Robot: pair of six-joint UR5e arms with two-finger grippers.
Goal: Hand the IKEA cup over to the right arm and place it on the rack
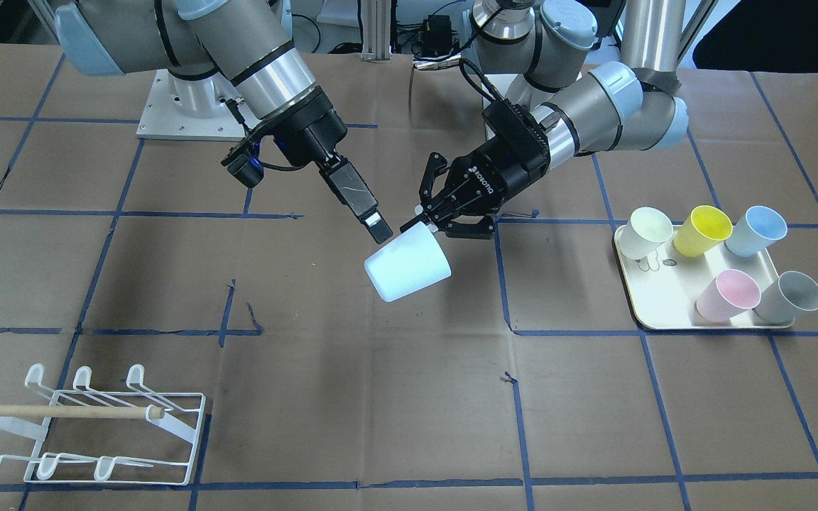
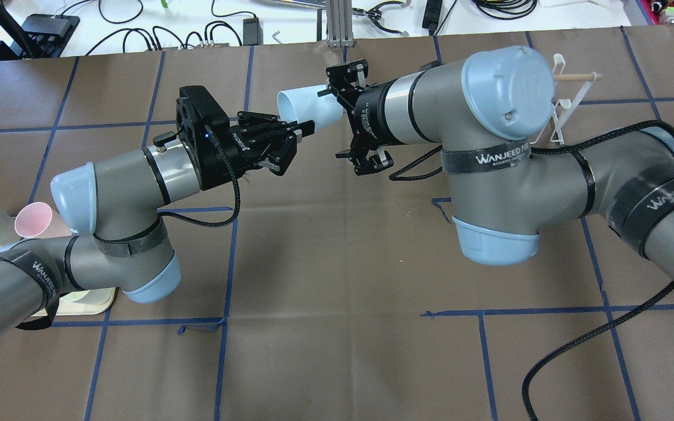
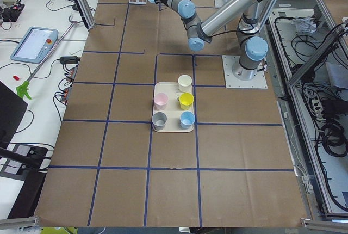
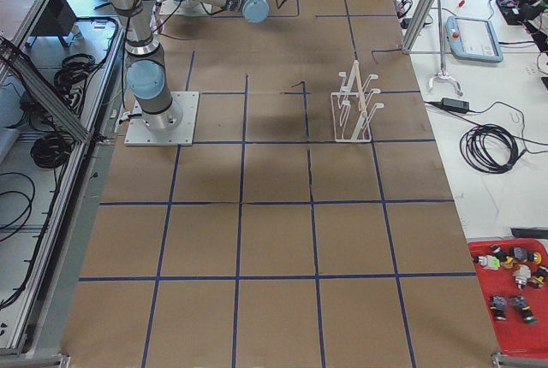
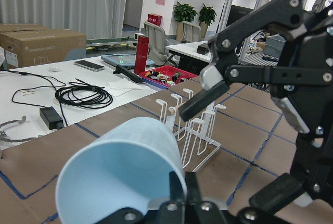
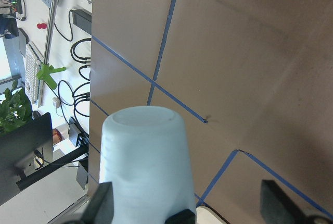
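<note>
The IKEA cup is pale blue and hangs on its side above the middle of the table. My left gripper is shut on the cup's wall by the rim, and the rim fills the lower left of the left wrist view. The right arm reaches in from the other side. Its gripper is open, fingers spread around the cup's base end, no fingertip touching the cup. The rack, white wire with a wooden dowel, stands near the table's edge on the right arm's side.
A cream tray on my left side holds several cups: cream, yellow, blue, pink and grey. Blue tape lines grid the brown table. Cables and tools lie beyond the table's far edge.
</note>
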